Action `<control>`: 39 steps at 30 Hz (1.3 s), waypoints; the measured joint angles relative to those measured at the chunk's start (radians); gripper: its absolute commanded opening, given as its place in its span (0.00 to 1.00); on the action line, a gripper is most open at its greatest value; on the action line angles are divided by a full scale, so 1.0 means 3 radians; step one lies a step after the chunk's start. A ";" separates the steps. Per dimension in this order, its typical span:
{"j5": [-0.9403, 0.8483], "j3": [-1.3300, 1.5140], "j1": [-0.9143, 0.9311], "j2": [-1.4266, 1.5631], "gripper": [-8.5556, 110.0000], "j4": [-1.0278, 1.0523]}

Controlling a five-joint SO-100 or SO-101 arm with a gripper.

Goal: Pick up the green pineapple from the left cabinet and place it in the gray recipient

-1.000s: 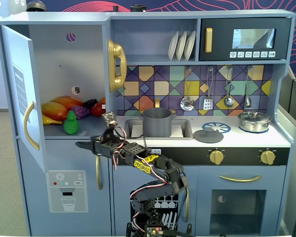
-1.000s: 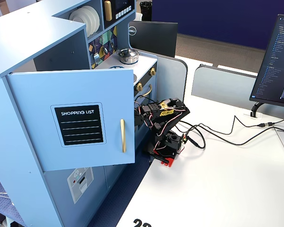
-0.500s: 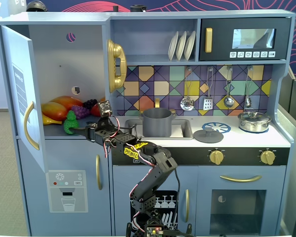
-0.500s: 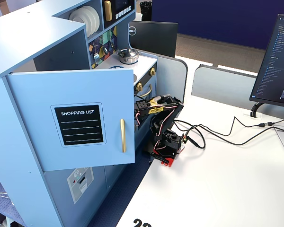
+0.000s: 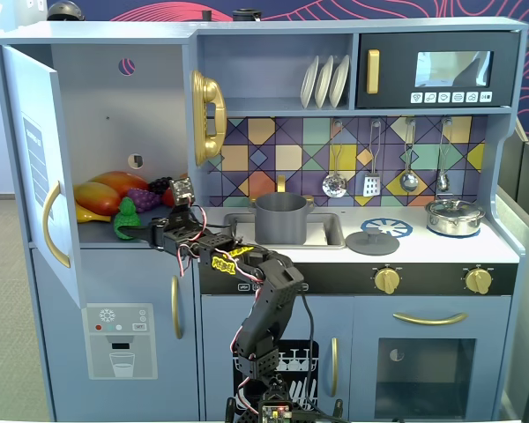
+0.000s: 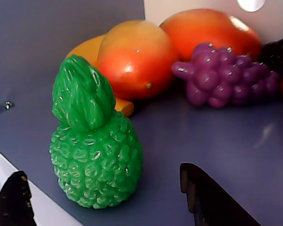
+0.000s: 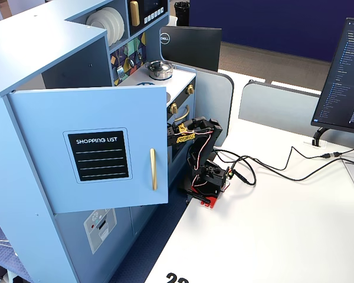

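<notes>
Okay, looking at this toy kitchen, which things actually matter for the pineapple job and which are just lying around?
Part of the job:
green pineapple, upright on the shelf
left cabinet, door open
gray recipient, in the sink
gripper, open, just short of the pineapple

Just lying about:
purple grapes
orange fruits
silver lidded pot
loose lid
plates

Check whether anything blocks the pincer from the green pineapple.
Nothing visible does. In the wrist view the open pincer faces the green pineapple directly, upright at the shelf's front edge. The orange fruits and purple grapes sit behind it.
</notes>
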 measured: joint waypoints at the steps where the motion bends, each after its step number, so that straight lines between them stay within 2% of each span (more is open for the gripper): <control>1: 0.0000 -0.0046 -0.0005 -0.0051 0.36 0.0000; 7: 0.0000 -0.0491 -0.0112 -0.0532 0.31 -0.0010; 8: 0.0000 -0.0588 -0.0123 -0.0624 0.26 -0.0020; 10: -0.0061 -0.0803 -0.0138 -0.0813 0.08 -0.0026; 17: -0.0440 -0.1002 -0.0297 -0.0854 0.07 -0.0056; 25: -0.0818 0.0225 -0.0619 0.0818 0.07 0.0041; 30: -0.0926 0.1048 -0.0593 0.2050 0.07 -0.0143; 34: -0.0828 0.1319 -0.0128 0.2823 0.07 -0.0230; 39: -0.0297 0.1243 0.0915 0.3283 0.07 -0.0118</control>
